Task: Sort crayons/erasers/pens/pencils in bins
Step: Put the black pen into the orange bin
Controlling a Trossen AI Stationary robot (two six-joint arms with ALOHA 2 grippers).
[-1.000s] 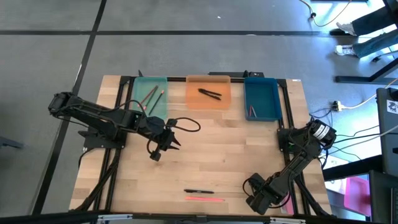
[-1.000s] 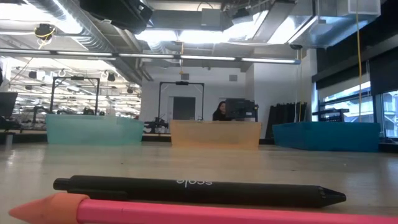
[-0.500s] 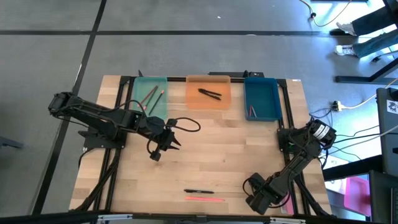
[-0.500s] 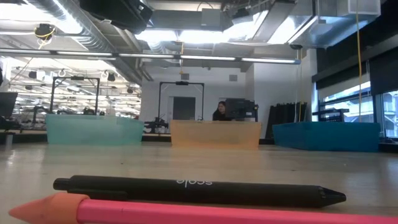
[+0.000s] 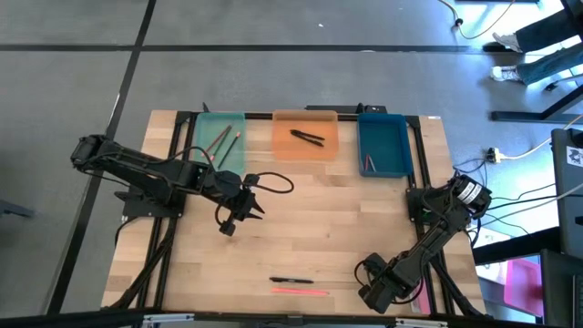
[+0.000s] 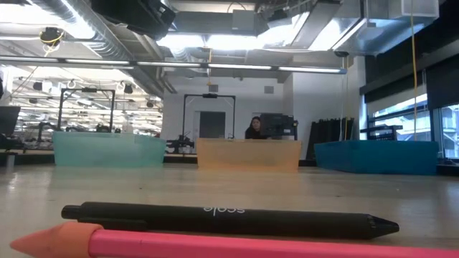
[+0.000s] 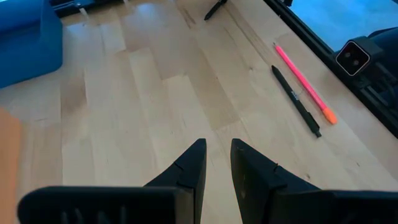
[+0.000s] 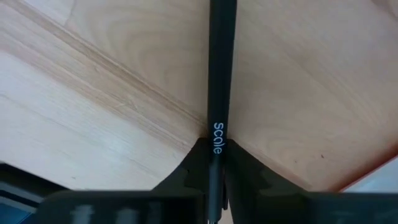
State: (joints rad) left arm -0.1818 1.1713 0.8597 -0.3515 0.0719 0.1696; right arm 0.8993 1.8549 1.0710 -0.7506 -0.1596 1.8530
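1. The right gripper (image 5: 373,293) sat low over the bench (image 5: 364,219) and was clenched on a black pen (image 8: 222,68). The barrel ran straight out from between its fingers (image 8: 245,171).
2. That held pen was printed "scale" just past the fingertips, and it lay close above the wood.
3. Off to that gripper's side, towards the left arm, a loose pen (image 5: 291,281) lay flat on the bench. A pink pencil (image 5: 301,292) lay just beside it, nearly parallel.
4. Neither of those two touched the right gripper; both were near it.
5. The left gripper (image 5: 231,220) hovered over mid-bench, its fingers (image 7: 189,171) only slightly parted and holding nothing.
6. From the left gripper, the loose pen and pink pencil were well ahead, out of reach.
7. The three bins stood in a row at the far edge, well away from the right gripper and closer to the left one.
8. The teal bin (image 5: 206,155) was nearest the left gripper and held pencils (image 5: 223,139).
9. The orange bin (image 5: 305,153), in the middle, held black pens (image 5: 308,138).
10. The blue bin (image 5: 390,146), directly up the bench from the right gripper, held two thin reddish sticks (image 5: 369,164).
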